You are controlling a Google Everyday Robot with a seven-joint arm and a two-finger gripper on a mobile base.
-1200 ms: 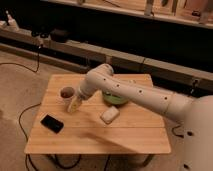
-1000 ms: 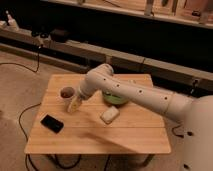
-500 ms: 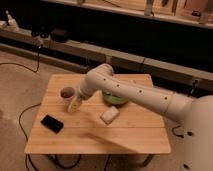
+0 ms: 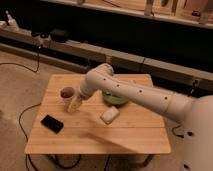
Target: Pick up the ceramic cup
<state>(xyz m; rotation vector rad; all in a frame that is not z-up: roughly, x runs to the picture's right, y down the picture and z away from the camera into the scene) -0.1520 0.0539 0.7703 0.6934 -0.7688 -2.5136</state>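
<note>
The ceramic cup point(image 4: 66, 93) is small and white with a dark reddish-brown inside. It stands upright on the left part of the wooden table point(image 4: 95, 132). My white arm reaches in from the right across the table. My gripper point(image 4: 75, 104) hangs just right of and in front of the cup, close beside it, well above the table top. The green bowl point(image 4: 114, 98) sits behind the arm, partly hidden by it.
A white rectangular block point(image 4: 110, 115) lies at the table's middle. A black phone point(image 4: 52, 123) lies near the front left corner. Cables run on the floor at the left. A dark shelf and bench line the back.
</note>
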